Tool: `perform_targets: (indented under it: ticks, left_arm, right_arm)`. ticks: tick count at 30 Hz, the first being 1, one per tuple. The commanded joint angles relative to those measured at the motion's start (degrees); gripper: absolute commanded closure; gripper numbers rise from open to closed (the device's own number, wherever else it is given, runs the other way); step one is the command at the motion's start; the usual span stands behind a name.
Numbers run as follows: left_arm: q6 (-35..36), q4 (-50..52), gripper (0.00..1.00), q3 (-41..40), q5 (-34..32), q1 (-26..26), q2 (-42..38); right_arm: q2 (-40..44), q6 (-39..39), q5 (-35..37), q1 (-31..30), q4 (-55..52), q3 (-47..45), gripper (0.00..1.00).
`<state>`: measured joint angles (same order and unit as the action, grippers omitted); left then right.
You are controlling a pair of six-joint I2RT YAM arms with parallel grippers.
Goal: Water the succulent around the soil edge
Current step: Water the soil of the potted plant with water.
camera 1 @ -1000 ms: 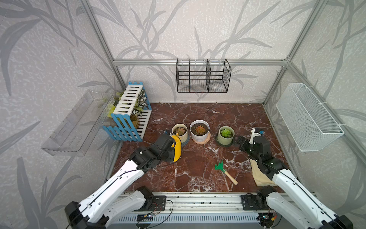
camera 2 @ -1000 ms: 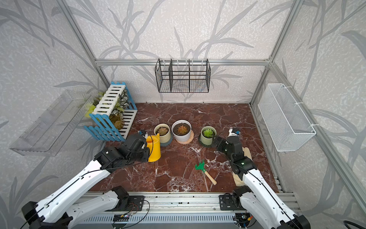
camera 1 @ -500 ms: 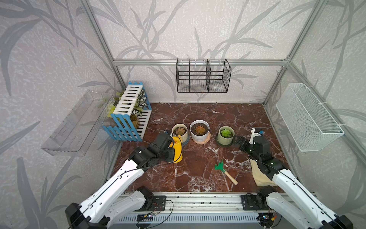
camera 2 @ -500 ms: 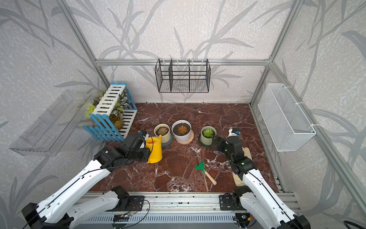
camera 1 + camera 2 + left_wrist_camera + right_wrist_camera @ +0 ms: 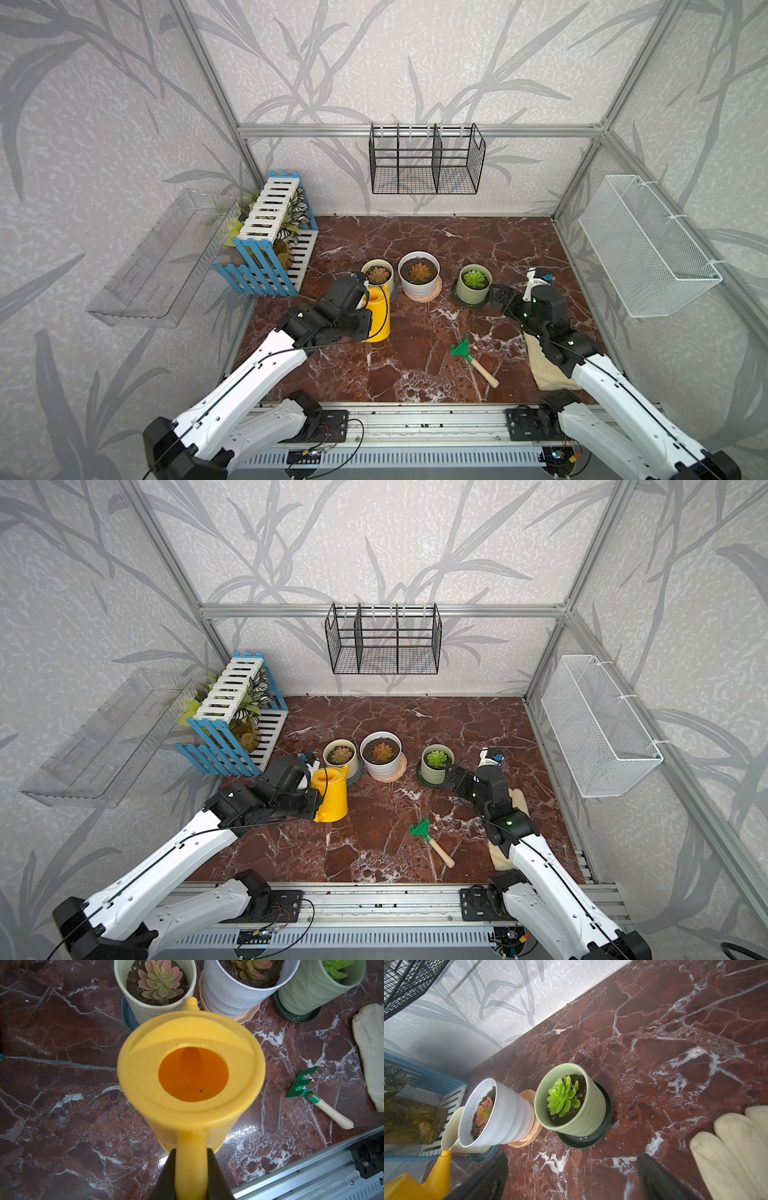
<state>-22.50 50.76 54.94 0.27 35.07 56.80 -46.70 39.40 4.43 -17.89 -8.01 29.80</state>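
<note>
The succulent [image 5: 474, 279] [image 5: 437, 759] [image 5: 562, 1098] is a bright green rosette in a ribbed sage pot [image 5: 589, 1113] on a dark saucer, rightmost of three pots. Its soil edge [image 5: 580, 1082] shows as a dark ring inside the rim. My left gripper [image 5: 191, 1167] [image 5: 362, 322] is shut on the handle of a yellow watering can [image 5: 376, 316] [image 5: 330, 789] [image 5: 191, 1074], held upright with its spout beside the cream pot. My right gripper [image 5: 572, 1157] [image 5: 496, 293] stands open just right of the sage pot, nothing between its fingers.
A white pot [image 5: 419, 272] with an orange rosette and a cream pot [image 5: 377, 274] stand left of the succulent. A green hand rake [image 5: 473, 359] and a pale glove [image 5: 548, 361] lie at front right. A blue-white crate [image 5: 270, 245] stands at back left.
My left gripper has carried the yellow can slightly to the right. The right arm has not moved.
</note>
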Motion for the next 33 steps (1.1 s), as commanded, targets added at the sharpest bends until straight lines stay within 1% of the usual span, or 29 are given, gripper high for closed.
perform_targets:
  ticks: [1,5,10,13,17,24,33]
  left_arm:
    - [0.4,1.1,1.00,1.3,-2.9,-0.6,-0.3]
    - [0.0,1.8,1.00,2.3,-4.4,-0.8,-0.6]
    - [0.3,2.5,1.00,3.2,-8.7,-0.8,-0.9]
    - [0.4,2.1,1.00,2.9,-9.2,-0.8,-1.0]
    - [0.9,1.1,1.00,2.7,-7.3,-0.8,-1.6]
    - [2.0,-1.5,1.00,2.7,-1.3,-0.7,-2.7]
    - [2.8,-4.7,1.00,1.5,3.2,-0.7,-3.4]
  right_arm:
    - [0.2,0.0,0.0,0.2,0.6,0.0,0.02]
    - [0.0,0.1,-0.3,0.2,0.8,0.0,0.02]
    - [-0.3,0.1,-0.4,0.2,0.7,0.1,0.02]
    - [-0.7,-0.1,-0.2,0.2,0.6,0.3,0.02]
    - [-1.5,-0.3,-0.4,0.2,0.6,0.5,0.02]
    - [-2.2,-1.0,-1.5,0.1,1.2,0.6,0.02]
    - [-3.2,-1.7,-3.8,0.2,2.3,0.8,0.02]
